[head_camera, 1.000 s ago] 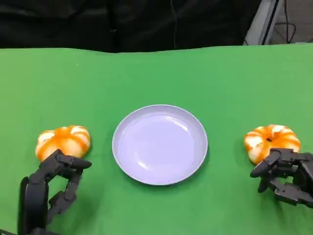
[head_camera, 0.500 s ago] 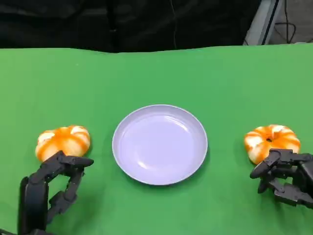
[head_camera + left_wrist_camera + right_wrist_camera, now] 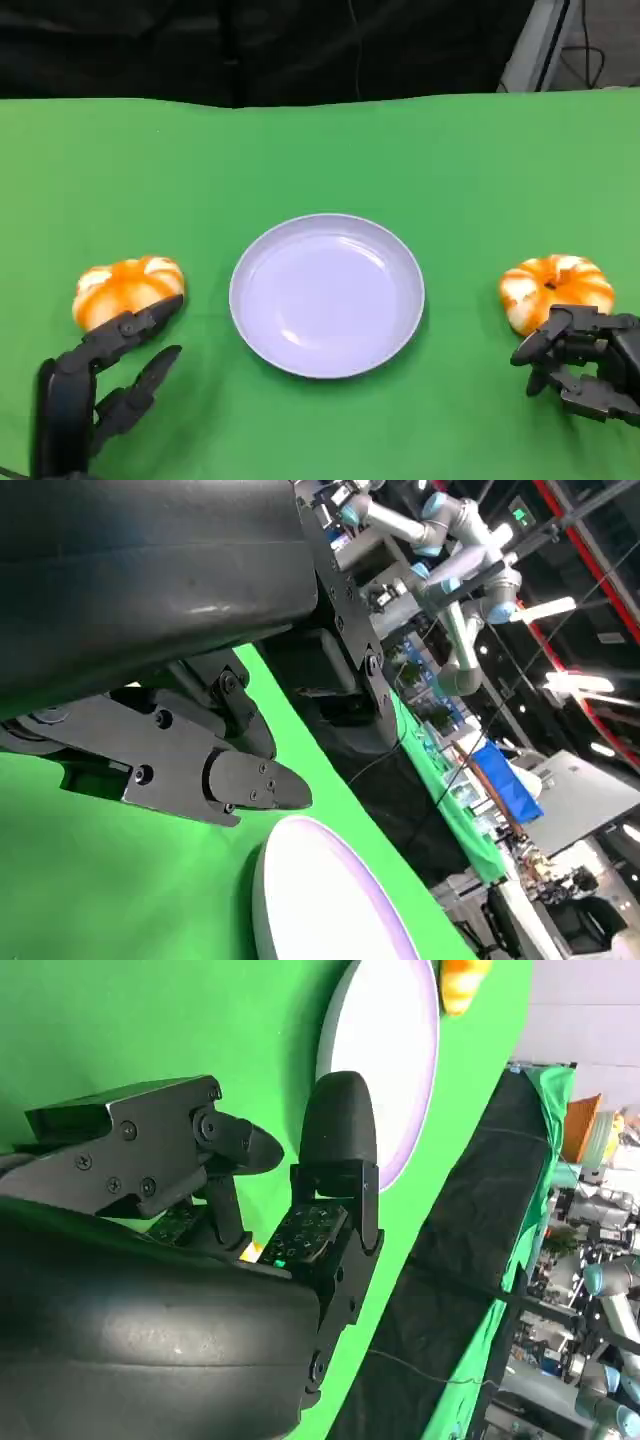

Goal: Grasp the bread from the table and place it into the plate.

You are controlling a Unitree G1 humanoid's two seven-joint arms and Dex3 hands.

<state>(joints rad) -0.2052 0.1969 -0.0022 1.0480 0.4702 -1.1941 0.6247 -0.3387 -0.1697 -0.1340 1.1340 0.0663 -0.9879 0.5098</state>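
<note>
Head view: left hand (image 3: 100, 385) fingers spread beside a bread (image 3: 127, 288); right hand (image 3: 585, 362) fingers curled, holding nothing.

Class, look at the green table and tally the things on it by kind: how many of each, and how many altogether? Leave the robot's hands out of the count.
Bread: 2, left bread and right bread
Plate: 1, plate
Total: 3

You see two black hands: the left hand (image 3: 100, 385) has slim jointed fingers, the right hand (image 3: 585, 365) blocky, screw-studded segments and a green-lit circuit board (image 3: 305, 1232).
</note>
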